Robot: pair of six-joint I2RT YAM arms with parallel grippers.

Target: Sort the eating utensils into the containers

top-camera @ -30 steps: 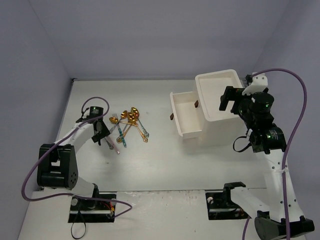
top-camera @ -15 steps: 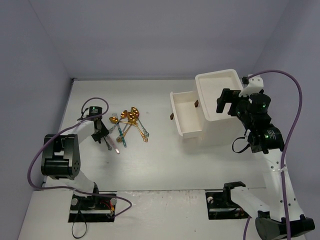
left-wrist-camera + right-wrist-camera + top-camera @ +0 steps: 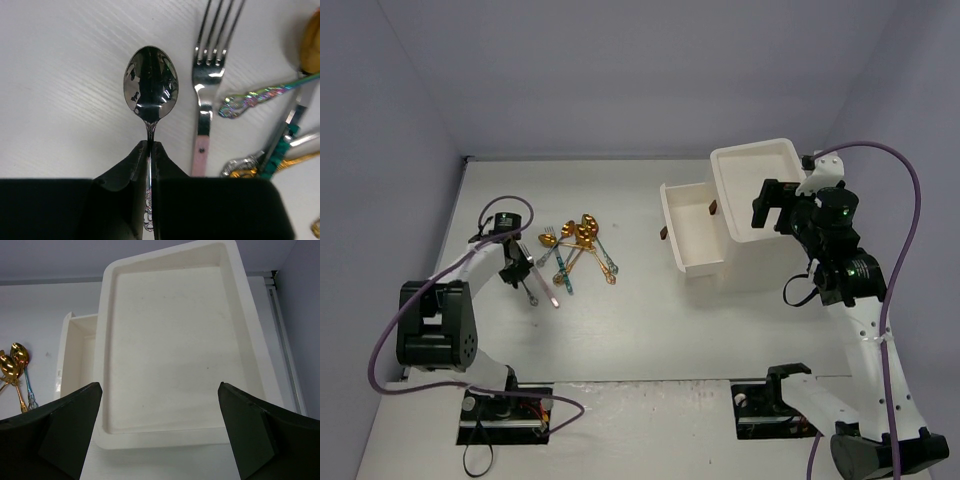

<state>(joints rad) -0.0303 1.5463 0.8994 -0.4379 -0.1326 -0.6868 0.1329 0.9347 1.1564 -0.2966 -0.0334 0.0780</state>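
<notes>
My left gripper (image 3: 151, 146) is shut on the thin handle of a silver spoon (image 3: 150, 85), whose bowl lies on the white table ahead of the fingertips. In the top view that gripper (image 3: 520, 272) sits at the left edge of the utensil pile (image 3: 580, 245). A silver fork with a pink handle (image 3: 207, 80) lies just right of the spoon. My right gripper (image 3: 160, 385) hangs wide open over the recessed top of the white drawer unit (image 3: 175, 340), holding nothing. One drawer (image 3: 692, 235) is pulled out to the left; its inside shows empty.
Gold spoons (image 3: 12, 362) and teal and iridescent handles (image 3: 250, 97) lie in a loose heap right of the held spoon. A second brown handle (image 3: 712, 209) shows on the unit's front. Grey walls close in the table at the back and both sides.
My left jaws have closed onto the spoon's handle, and the left wrist has shifted slightly to the left. The right arm has barely moved.
</notes>
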